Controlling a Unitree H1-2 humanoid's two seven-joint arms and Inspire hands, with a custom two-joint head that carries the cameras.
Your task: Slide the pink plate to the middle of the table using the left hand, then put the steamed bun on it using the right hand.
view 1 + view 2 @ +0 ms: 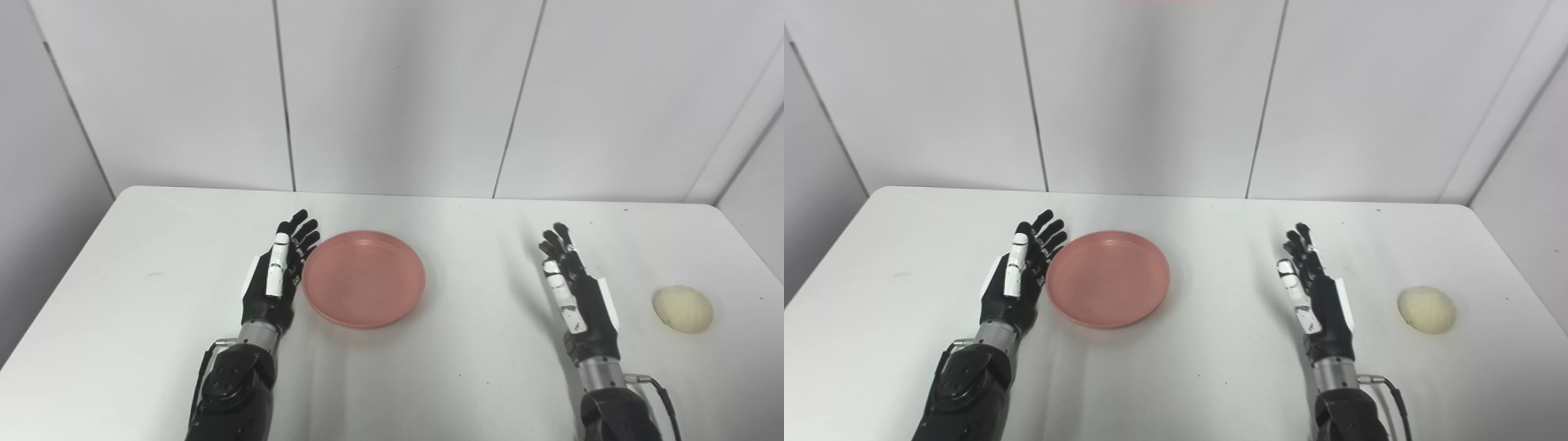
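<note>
A round pink plate (364,278) lies flat and empty on the white table (153,257), a little left of the middle. My left hand (277,275) is open, fingers straight, palm against the plate's left rim. A pale cream steamed bun (682,309) sits near the table's right edge. My right hand (576,291) is open and empty, standing on edge between the plate and the bun, about a hand's width left of the bun. The plate (1108,278) and the bun (1427,310) also show in the right eye view.
White wall panels (398,92) rise just behind the table's far edge. The table's right edge runs close to the bun.
</note>
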